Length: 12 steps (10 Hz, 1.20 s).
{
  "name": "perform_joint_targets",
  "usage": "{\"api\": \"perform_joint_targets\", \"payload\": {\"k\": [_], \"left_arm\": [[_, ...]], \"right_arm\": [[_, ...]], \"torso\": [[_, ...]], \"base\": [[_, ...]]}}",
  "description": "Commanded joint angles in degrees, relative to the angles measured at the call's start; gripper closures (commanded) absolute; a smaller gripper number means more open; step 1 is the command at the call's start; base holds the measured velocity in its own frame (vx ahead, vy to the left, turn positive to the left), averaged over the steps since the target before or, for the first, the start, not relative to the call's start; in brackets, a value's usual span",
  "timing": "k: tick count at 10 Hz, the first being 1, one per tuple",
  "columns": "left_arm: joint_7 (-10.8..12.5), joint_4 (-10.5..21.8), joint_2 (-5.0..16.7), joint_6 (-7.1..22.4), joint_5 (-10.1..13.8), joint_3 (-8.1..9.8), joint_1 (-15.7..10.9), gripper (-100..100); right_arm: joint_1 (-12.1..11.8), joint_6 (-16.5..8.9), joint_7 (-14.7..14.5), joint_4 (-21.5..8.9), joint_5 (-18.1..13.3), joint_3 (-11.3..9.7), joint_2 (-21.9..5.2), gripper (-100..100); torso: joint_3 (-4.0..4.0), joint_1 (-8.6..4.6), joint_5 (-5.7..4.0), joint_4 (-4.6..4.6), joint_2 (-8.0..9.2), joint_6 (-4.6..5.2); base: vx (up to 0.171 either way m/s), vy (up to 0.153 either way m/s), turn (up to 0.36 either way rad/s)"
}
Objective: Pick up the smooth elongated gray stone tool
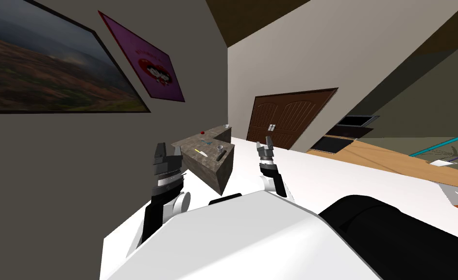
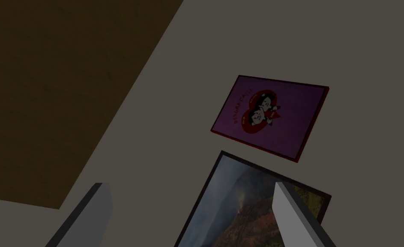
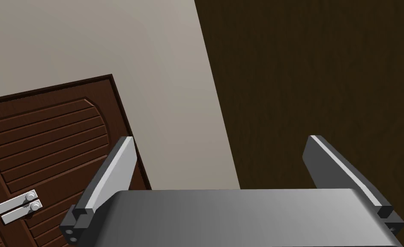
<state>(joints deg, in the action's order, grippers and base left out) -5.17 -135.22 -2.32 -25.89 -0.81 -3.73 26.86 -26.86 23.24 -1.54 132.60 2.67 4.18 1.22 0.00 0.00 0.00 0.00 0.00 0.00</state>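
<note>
A dark grey elongated tool [image 1: 220, 156] lies near the front corner of a mottled stone-topped counter [image 1: 190, 144] ahead of me, against the wall. My left gripper [image 1: 161, 151] is raised just to the near left of the counter, apart from the tool. In its wrist view the left gripper [image 2: 192, 210] stands open with nothing between the fingers. My right gripper [image 1: 266, 144] is raised to the right of the counter; the right gripper [image 3: 222, 165] is open and empty too.
On the counter also lie a small knife with a yellow handle [image 1: 201, 152], a small grey cup [image 1: 220, 147], a red ball [image 1: 202, 132] and a white cup [image 1: 226, 126]. A brown double door [image 1: 283, 119] stands behind. A wooden surface [image 1: 398, 163] runs along the right.
</note>
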Motion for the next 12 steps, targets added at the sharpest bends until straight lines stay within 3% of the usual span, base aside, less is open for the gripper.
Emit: {"api": "perform_joint_targets", "payload": {"k": [1, 3, 4, 6, 7, 8, 9, 10, 11, 12], "left_arm": [[0.5, 0.3, 2.7, 1.3, 0.4, 0.43, -0.7, -100], [1.6, 0.9, 6.1, 4.2, 1.4, 1.42, -2.3, -100], [1.6, 0.9, 6.8, 4.2, 1.4, 1.42, -2.3, -100], [3.3, 1.8, 10.7, 7.9, 2.8, 2.86, -4.6, -100], [3.3, 1.8, 11.1, 8.6, 2.8, 2.86, -4.6, -100], [4.3, 2.4, 13.1, 10.6, 3.6, 3.71, -6.0, -100], [4.3, 2.4, 13.1, 11.3, 3.6, 3.71, -6.0, -100], [5.4, 3.1, 15.1, 13.6, 4.5, 4.64, -7.5, -100], [5.4, 3.1, 15.1, 14.2, 4.5, 4.64, -7.5, -100], [6.6, 3.8, 16.9, 16.1, 5.4, 5.62, -9.1, -100]], "right_arm": [[0.0, 0.0, 0.0, 0.0, 0.0, 0.0, 0.0, 0], [0.0, 0.0, 0.0, 0.0, 0.0, 0.0, 0.0, 0], [0.0, 0.0, 0.0, 0.0, 0.0, 0.0, 0.0, 0], [0.0, 0.0, 0.0, 0.0, 0.0, 0.0, 0.0, 0], [0.0, 0.0, 0.0, 0.0, 0.0, 0.0, 0.0, 0], [0.0, 0.0, 0.0, 0.0, 0.0, 0.0, 0.0, 0], [0.0, 0.0, 0.0, 0.0, 0.0, 0.0, 0.0, 0], [0.0, 0.0, 0.0, 0.0, 0.0, 0.0, 0.0, 0], [0.0, 0.0, 0.0, 0.0, 0.0, 0.0, 0.0, 0], [0.0, 0.0, 0.0, 0.0, 0.0, 0.0, 0.0, 0]], "torso": [[0.00, 0.00, 0.00, 0.00, 0.00, 0.00], [0.06, -0.14, -0.03, 0.02, 0.11, 0.00], [0.09, -0.26, -0.05, 0.04, 0.17, 0.01], [0.10, -0.18, -0.04, 0.04, 0.17, 0.01], [0.11, -0.21, -0.05, 0.04, 0.18, 0.01], [0.09, -0.20, -0.05, 0.04, 0.15, 0.00], [0.09, -0.20, -0.05, 0.04, 0.16, 0.01], [0.08, -0.20, -0.05, 0.03, 0.13, 0.00], [0.08, -0.25, -0.05, 0.03, 0.13, 0.01], [0.07, -0.22, -0.05, 0.03, 0.12, 0.00]], "base": [[-0.016, -0.024, -0.003], [-0.045, -0.063, -0.001], [-0.043, -0.059, 0.003], [-0.049, -0.056, -0.002], [-0.039, -0.054, 0.001], [-0.047, -0.059, -0.001], [-0.036, -0.054, 0.000], [-0.039, -0.072, -0.002], [-0.032, -0.058, 0.002], [-0.047, -0.064, -0.001]]}}
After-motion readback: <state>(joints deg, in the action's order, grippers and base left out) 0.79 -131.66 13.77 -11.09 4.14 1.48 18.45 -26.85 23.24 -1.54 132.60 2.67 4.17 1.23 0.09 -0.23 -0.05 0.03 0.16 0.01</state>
